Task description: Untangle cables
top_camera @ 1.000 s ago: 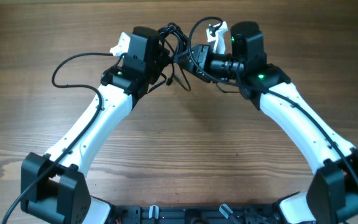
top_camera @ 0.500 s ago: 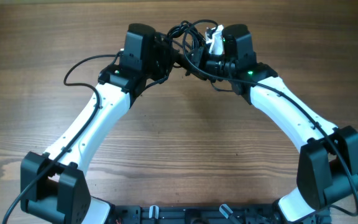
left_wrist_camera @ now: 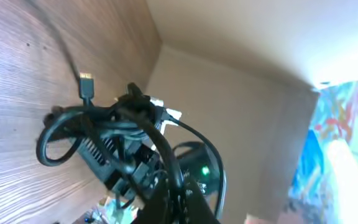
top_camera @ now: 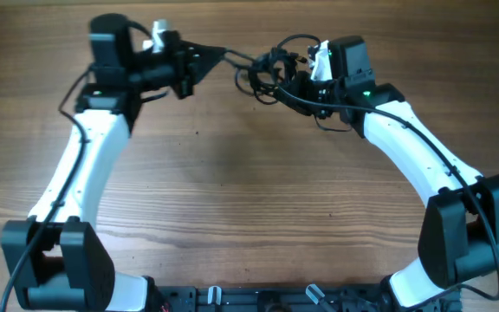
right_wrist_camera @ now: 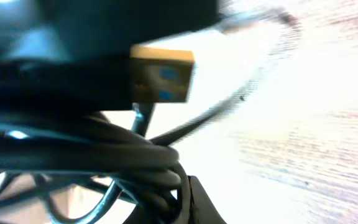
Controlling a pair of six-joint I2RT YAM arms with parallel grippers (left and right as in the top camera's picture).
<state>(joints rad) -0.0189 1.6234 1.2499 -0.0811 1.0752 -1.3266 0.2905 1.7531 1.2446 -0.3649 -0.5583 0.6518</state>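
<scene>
Item: the cables (top_camera: pixel 267 69), thin black cords. We record them as one tight knot with several loose loops, between the two arms at the far side of the table (top_camera: pixel 232 182). From overhead, two strands run out of the knot to the left and are drawn straight.

Left pincer (top_camera: pixel 208 59): pressed together on those straight strands. We see it pointing right, toward the knot and well apart from it. In its own wrist view the cords come down from the bunch (left_wrist_camera: pixel 114 121) and end between the dark fingers at the bottom edge.

Right pincer (top_camera: pixel 300 76): pinching the knot itself. We see cords crowded all round its fingers, so the jaws are mostly hidden. In the right wrist view the bundle (right_wrist_camera: pixel 104 155) fills the near field, blurred, with one dark finger (right_wrist_camera: pixel 197 199) just below it.

Plug ends: we count two that show clearly. One is a metal plug with a blue insert (right_wrist_camera: pixel 161 74), lying across the top of the bundle close to the right wrist camera. The other is a small metallic-tipped plug (left_wrist_camera: pixel 87 84) standing out of the knot on a short stem, seen against the wooden table.
</scene>
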